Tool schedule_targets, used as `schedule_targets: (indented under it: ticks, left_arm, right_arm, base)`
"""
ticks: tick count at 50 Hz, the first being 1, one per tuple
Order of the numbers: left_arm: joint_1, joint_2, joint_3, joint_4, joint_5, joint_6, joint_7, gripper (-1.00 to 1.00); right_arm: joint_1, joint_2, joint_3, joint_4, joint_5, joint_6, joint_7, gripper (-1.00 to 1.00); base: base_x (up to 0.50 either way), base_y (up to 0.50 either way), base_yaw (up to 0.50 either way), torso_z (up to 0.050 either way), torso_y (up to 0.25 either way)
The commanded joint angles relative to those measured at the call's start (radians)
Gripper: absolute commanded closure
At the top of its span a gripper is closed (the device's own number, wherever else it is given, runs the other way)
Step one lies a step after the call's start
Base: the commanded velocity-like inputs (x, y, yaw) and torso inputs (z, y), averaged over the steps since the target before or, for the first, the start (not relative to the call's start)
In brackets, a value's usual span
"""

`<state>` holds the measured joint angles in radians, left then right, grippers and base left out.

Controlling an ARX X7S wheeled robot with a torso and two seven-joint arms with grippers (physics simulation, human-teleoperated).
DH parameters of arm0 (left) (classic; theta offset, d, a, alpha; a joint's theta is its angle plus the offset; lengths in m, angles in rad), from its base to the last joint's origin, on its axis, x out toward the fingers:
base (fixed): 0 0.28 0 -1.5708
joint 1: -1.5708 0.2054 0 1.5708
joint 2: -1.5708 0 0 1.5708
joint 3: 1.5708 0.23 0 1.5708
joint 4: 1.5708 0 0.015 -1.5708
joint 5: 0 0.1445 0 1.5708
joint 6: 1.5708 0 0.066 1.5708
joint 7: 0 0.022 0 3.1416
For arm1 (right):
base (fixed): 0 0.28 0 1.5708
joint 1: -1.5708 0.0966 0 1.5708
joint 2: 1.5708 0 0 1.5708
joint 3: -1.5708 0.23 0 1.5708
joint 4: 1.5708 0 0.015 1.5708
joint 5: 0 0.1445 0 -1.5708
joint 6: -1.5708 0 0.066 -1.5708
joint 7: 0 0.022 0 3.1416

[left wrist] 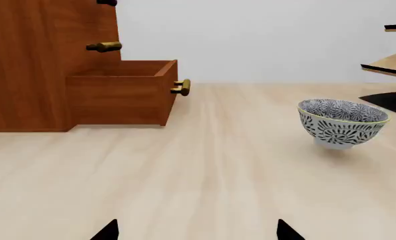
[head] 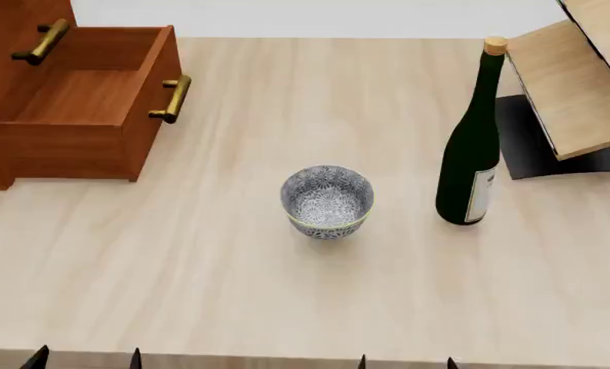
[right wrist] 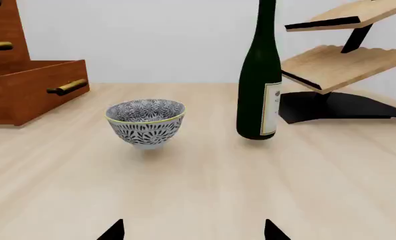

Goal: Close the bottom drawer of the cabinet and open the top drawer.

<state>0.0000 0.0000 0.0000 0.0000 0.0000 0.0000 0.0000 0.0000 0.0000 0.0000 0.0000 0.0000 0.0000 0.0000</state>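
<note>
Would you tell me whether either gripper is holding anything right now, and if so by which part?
Nothing is held. The left gripper and right gripper are both open over bare table, short of the bowl.

Reddish-brown wood-grain cabinet (head: 7, 46) with its pulled-out bottom drawer (head: 84, 115) in the same tone, each drawer front bearing a brass-gold bar handle (head: 173, 98); pale, lightly streaked blond wood table (head: 233, 292). Ahead of the black fingertips of the right gripper (right wrist: 192, 231), a white bowl (right wrist: 146, 122) covered in a dense dark blue-grey floral pattern with a thin yellow-green rim, and just beyond it to the side a dark green bottle (right wrist: 259, 85) with a cream label and tan cork top. Pale wooden rack (right wrist: 331, 62) with black edges on a black base.
</note>
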Motion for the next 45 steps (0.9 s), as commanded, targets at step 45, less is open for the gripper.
schedule_targets:
  ticks: [45]
  left_arm:
    - [-0.007,-0.121,0.089,0.331,-0.113,-0.155,-0.116,-1.0]
  right_arm:
    - [0.019,0.108,-0.1,-0.224,0.061,0.163,0.128,-1.0]
  base:
    - [0.0,0.0,0.0,0.028,0.0]
